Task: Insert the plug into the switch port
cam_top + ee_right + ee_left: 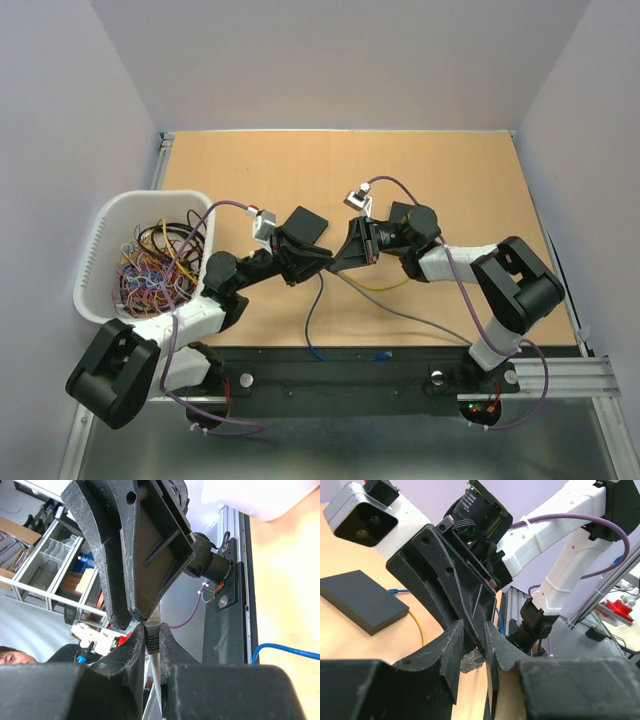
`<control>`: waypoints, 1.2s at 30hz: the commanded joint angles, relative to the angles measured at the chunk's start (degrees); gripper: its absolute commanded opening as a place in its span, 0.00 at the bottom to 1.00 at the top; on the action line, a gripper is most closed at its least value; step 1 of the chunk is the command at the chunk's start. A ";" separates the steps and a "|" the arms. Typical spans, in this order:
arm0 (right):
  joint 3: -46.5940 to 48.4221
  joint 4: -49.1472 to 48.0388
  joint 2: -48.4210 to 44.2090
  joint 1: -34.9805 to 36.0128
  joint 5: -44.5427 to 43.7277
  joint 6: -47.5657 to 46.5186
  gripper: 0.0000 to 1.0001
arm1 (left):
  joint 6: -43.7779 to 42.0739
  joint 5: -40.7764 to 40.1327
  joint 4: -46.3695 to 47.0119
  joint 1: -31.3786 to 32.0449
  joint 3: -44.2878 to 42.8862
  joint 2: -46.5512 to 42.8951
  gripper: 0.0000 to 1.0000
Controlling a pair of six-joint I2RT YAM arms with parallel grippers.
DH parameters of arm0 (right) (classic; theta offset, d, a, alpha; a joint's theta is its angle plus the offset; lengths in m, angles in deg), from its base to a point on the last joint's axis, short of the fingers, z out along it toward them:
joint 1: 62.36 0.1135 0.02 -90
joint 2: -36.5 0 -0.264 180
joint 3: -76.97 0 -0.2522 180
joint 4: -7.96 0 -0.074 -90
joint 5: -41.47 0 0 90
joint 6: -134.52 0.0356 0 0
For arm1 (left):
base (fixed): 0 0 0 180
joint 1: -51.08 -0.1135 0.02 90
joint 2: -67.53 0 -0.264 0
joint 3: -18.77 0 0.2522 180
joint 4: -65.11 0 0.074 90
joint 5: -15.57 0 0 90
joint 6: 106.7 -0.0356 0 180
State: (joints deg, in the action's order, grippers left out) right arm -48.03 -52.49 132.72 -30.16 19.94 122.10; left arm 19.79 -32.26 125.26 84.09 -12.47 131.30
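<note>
Grey plug (151, 642) is clamped between the fingers of the right gripper (151, 630), up in the air, well above the level of the black switch (362, 597). Its grey cable (420, 322) trails away from the switch across the wooden table (450, 170). Left gripper (473, 626) meets it there, jaws narrowly apart around the plug's tip; whether they pinch it cannot be told.

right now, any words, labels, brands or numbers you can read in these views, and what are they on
No text can be read in any view.
black switch: plain top, no print showing.
circuit board on the right arm: marks too small to read.
plug in the right gripper: no lettering visible.
white basket: no label visible.
</note>
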 commanded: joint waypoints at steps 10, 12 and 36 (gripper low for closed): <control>4.30 -29.94 -2.18 -0.48 -3.60 0.99 0.00 | -3.53 -0.60 3.70 0.47 1.13 -3.91 0.43; 3.86 -30.02 -2.62 -0.48 -3.60 1.17 0.01 | -3.79 -0.95 3.08 0.47 1.21 -3.83 0.54; 0.60 -29.94 -2.89 -0.56 -3.25 0.73 0.00 | -3.79 -3.94 -2.18 0.47 0.95 -10.85 0.18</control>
State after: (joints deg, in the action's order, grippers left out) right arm -46.26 -53.87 131.02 -30.00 17.38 122.78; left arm 17.19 -36.00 119.77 84.49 -11.40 123.84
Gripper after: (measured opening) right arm 0.154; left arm 0.366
